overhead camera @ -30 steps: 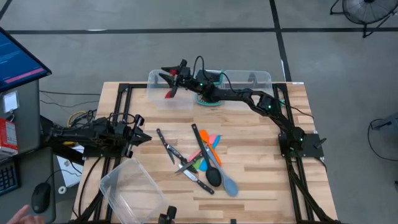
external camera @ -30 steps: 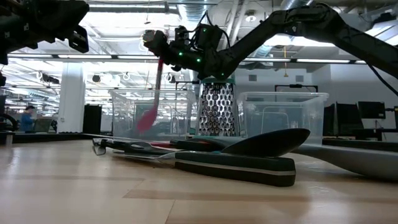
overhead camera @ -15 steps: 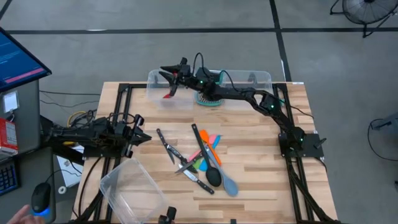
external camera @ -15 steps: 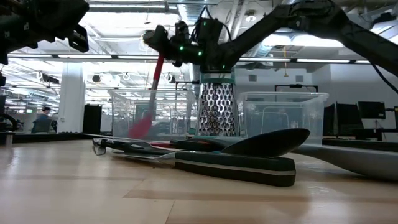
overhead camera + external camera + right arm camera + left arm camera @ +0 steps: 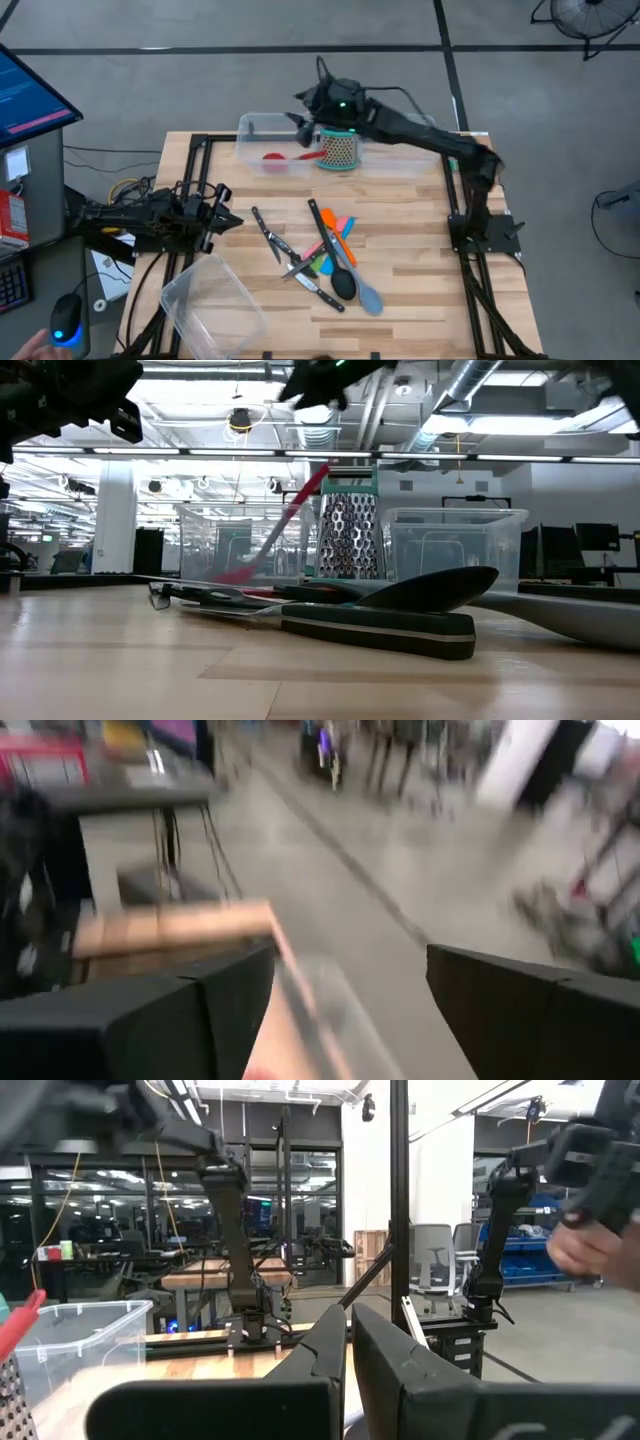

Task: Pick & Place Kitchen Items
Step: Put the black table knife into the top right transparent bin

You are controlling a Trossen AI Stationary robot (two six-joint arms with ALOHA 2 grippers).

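Red spoon lying in the clear tub at the table's far edge, bowl down and handle slanting up toward the teal-framed grater just beside it. Above the grater, right gripper with fingers spread wide and empty. Near the table's left edge, left gripper closed on nothing, well apart from the remaining utensils heaped mid-table.

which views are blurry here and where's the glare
Right wrist view: smeared throughout, only the open right hand reads. High view: the right arm is blurred near the grater. Low view: the red spoon is streaked, ceiling lights glare. Left wrist view: sharp, dark windows behind the shut left hand.
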